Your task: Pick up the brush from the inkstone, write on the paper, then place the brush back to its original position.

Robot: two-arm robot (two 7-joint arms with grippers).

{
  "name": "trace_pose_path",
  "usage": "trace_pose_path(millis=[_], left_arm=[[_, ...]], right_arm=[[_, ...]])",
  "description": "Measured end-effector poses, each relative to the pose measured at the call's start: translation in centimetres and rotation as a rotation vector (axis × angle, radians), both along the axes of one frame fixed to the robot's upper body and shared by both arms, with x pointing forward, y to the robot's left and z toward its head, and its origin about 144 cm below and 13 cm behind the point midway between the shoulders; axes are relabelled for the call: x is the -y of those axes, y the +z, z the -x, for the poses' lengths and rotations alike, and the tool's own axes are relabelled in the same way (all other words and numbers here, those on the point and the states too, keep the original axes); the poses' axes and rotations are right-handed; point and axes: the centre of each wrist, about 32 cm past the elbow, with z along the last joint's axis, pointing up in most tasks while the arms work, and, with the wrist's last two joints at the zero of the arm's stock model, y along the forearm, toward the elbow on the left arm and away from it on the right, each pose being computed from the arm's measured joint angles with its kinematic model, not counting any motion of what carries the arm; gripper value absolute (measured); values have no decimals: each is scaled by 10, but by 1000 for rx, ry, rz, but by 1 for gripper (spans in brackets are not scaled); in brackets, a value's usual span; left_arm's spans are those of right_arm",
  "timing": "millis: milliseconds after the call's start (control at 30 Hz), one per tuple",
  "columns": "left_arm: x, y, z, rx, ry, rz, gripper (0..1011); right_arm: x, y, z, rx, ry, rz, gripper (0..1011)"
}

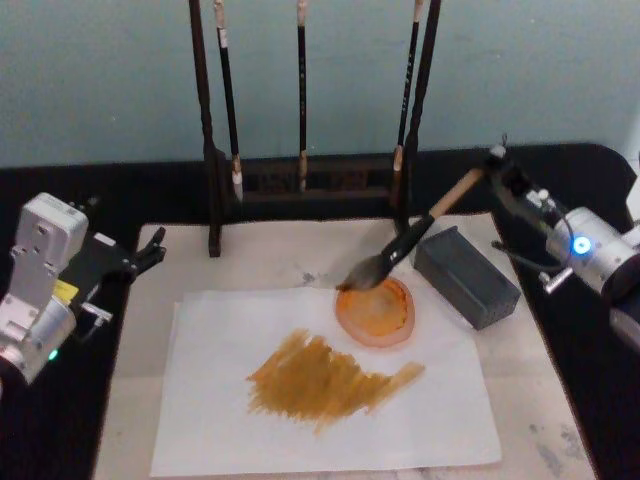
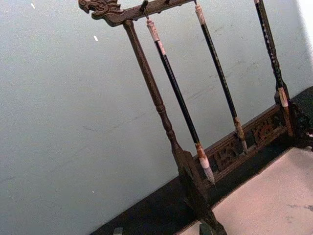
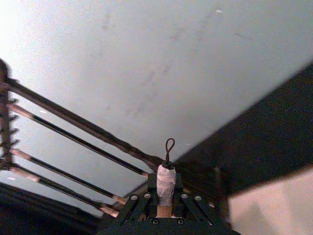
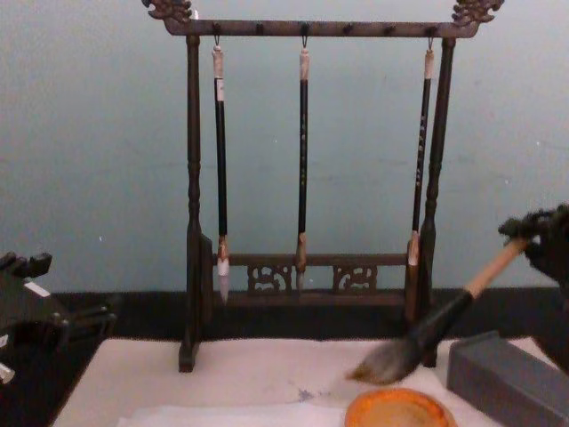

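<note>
My right pincer is clamped on the taped top of the brush, above the worktop's far right part. The right wrist view shows both fingers pressed against the pale handle, just below its hanging loop. The brush slants down and to the left. Its bushy bristle head is at the far rim of the orange dish, though I cannot tell whether it touches.

Just right of the dish lies a grey block. The dish rests on the far right part of the paper, which carries a broad ochre smear near its middle. The paper lies on a cream mat.

Along the far edge stands a dark wooden rack with three slim black-handled brushes hanging from it. My left pincer hangs by the worktop's left edge with its fingers parted, holding nothing.
</note>
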Motion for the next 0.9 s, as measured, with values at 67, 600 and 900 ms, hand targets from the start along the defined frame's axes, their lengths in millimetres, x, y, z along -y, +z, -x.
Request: trace_pose_path(millis=[67, 600, 900], left_arm=[[0, 0, 0, 0, 0, 0, 1010], [0, 0, 0, 0, 0, 0, 1010], [0, 0, 0, 0, 0, 0, 1010]], right_arm=[[0, 6, -2, 10, 9, -6, 175], [-2, 62, -27, 180, 78, 126, 176], [-19, 96, -26, 414, 195, 416, 175]])
